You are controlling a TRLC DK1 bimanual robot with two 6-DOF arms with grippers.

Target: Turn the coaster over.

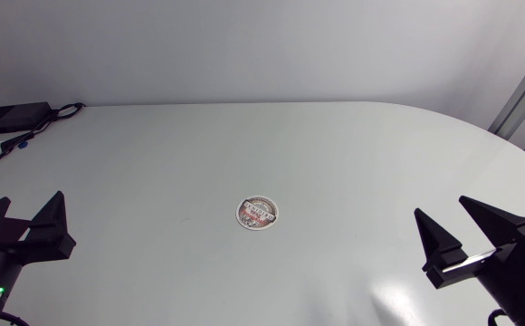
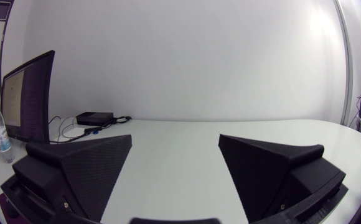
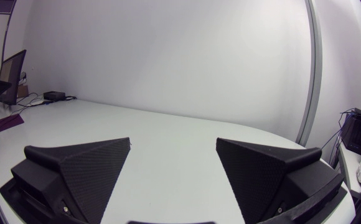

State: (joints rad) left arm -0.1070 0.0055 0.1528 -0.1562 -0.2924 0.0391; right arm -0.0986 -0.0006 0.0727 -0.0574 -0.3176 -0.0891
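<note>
From above, the coaster (image 1: pixel 257 213) lies flat near the middle of the desk (image 1: pixel 353 145), printed face up. Being round, it has no long axis and points no particular way. It sits between the left claw (image 1: pixel 31 215) and the right claw (image 1: pixel 443 222), well apart from both, with the right perhaps slightly nearer.

In the left wrist view the fingers stand wide apart, holding nothing, and the coaster is out of sight.

The right wrist view shows the same.

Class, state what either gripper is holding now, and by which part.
Nothing is held. The left gripper and right gripper are open and empty; the coaster lies untouched on the table between them.
</note>
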